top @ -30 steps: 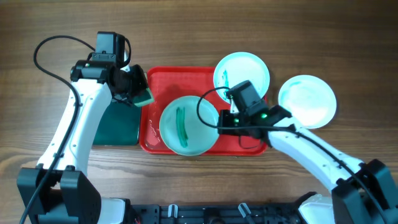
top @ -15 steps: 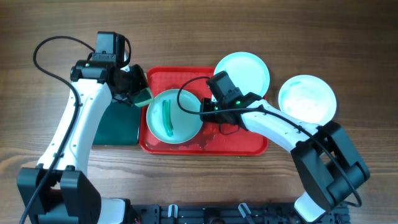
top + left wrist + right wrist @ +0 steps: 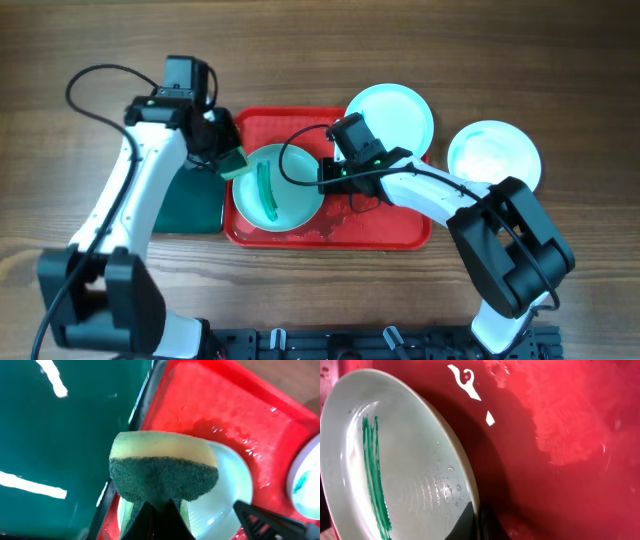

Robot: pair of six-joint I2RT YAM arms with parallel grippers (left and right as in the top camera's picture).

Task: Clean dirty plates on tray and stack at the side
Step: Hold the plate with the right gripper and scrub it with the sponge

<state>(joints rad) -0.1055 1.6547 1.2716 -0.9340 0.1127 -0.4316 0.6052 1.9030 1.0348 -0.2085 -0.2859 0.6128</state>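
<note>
A pale aqua plate with a green smear sits tilted on the left half of the red tray. My right gripper is shut on its right rim; the right wrist view shows the plate, the smear and the jaws pinching the rim. My left gripper is shut on a yellow-and-green sponge at the plate's upper left edge. A second aqua plate lies at the tray's top right corner. A white plate lies on the table right of the tray.
A narrow dark green tray lies against the red tray's left side, under my left arm; it fills the left of the left wrist view. The red tray's floor is wet. Cables loop above both arms.
The smeared plate slid left across the red tray in my right gripper. My left gripper with the sponge barely moved and is now at the plate's upper left edge.
</note>
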